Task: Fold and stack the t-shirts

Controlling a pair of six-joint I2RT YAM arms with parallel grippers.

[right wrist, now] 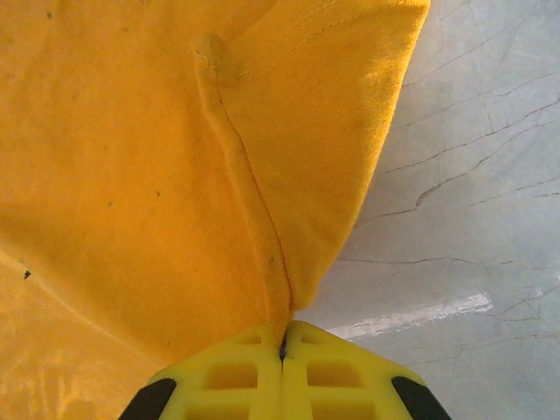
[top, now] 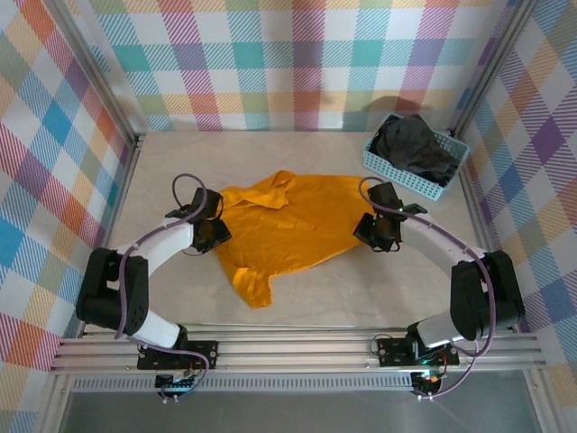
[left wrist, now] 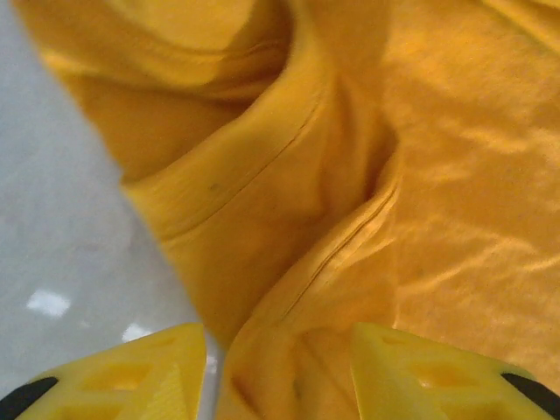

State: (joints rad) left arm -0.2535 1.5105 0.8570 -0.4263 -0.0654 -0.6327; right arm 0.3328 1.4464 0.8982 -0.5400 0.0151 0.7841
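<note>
Bright orange-yellow cloth t-shirt point(top: 297, 221) gets grabbed!
Right tool point(right wrist: 283, 337) pinches its edge; left tool point(left wrist: 280, 350) gapes astride a fold.

Left wrist view: orange-yellow t-shirt point(left wrist: 350, 175) runs off 3 edges. Both fingers of the left pincer point(left wrist: 278, 372) are cropped at the bottom, and the nearest cloth is blurred.

Right wrist view: the shirt's fold vanishes between the right pincer point(right wrist: 283, 350) fingers.

Top view: charcoal t-shirt point(top: 413, 147) is bunched, its lower part behind the basket point(top: 401, 179) wall.
</note>
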